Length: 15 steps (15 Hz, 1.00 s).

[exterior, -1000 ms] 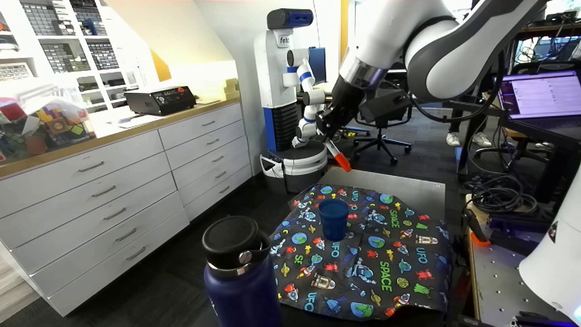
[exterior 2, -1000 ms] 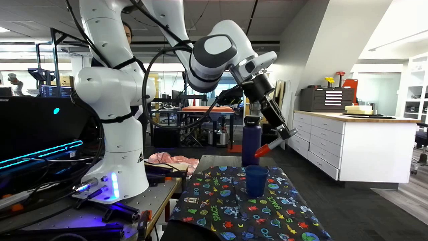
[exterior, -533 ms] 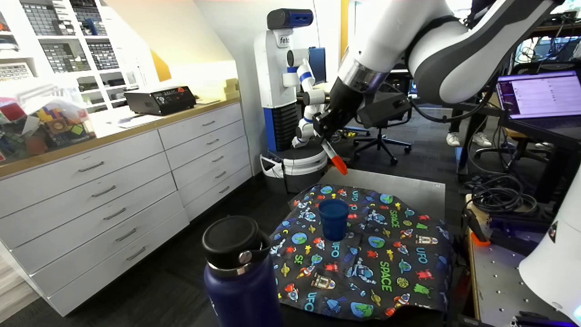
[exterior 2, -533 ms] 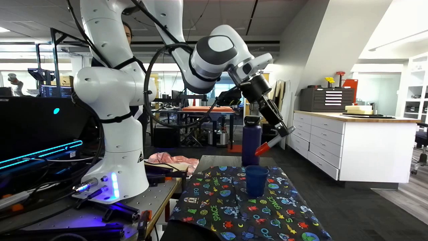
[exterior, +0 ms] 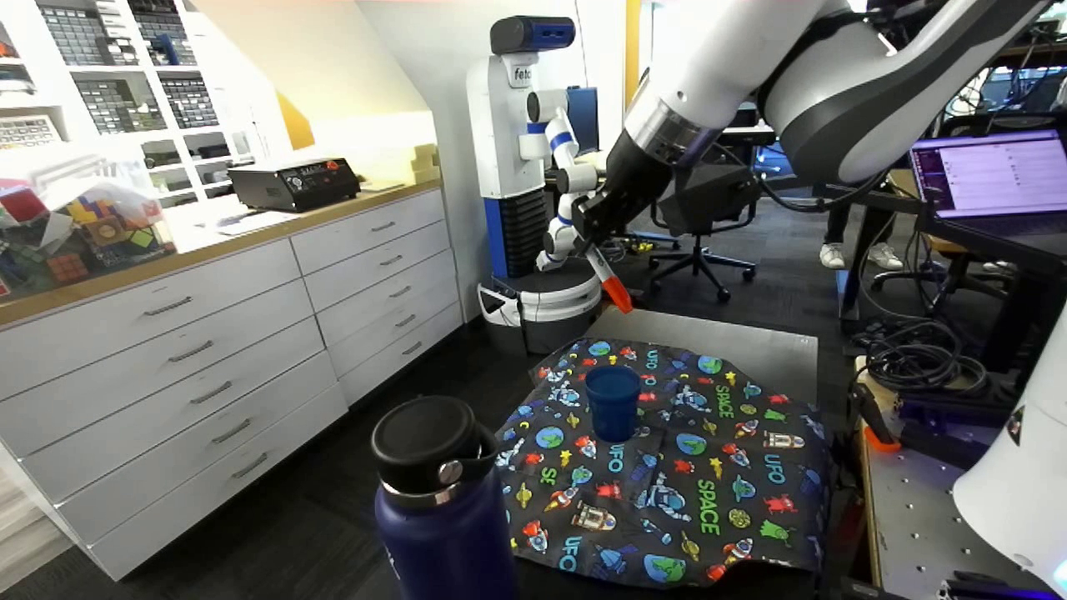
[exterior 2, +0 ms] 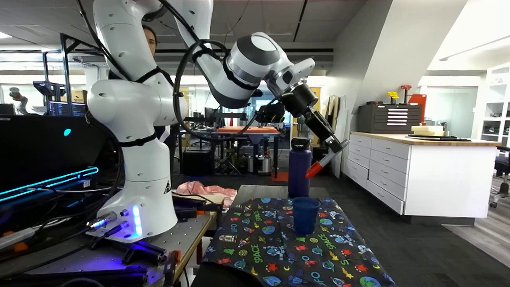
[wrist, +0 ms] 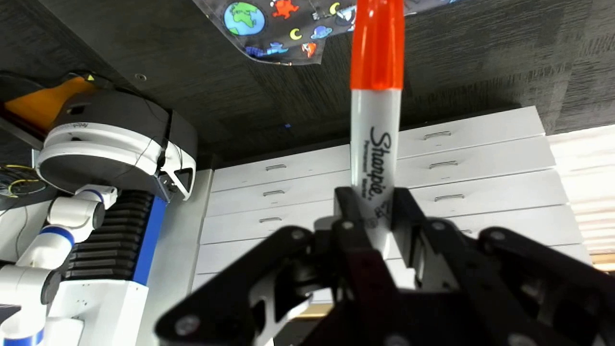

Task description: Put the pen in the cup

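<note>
both exterior views | arm [exterior 2: 217, 79] bent, slanting down | claw [exterior 2: 337, 147] pinching tilted pen [exterior 2: 326, 160], higher than cup [exterior 2: 306, 216]

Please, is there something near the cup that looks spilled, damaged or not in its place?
Nothing stands out; no spill or damage shows. The cup stands upright on the cloth, which is only creased. The pen tilts, but the gripper holds it.
</note>
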Each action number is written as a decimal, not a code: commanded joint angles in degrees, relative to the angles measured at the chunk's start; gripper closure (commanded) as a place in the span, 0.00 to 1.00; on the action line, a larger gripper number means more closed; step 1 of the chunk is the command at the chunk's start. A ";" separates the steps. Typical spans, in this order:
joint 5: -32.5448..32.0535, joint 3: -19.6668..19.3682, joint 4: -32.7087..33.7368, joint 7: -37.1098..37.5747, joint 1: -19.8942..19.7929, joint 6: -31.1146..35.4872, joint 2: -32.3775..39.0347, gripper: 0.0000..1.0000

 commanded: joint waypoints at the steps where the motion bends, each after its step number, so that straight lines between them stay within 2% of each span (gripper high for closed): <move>1: -6.65 1.78 -0.79 7.95 -1.58 0.26 -2.91 0.93; 15: -25.68 2.15 -0.60 29.72 -0.78 -0.80 -3.29 0.93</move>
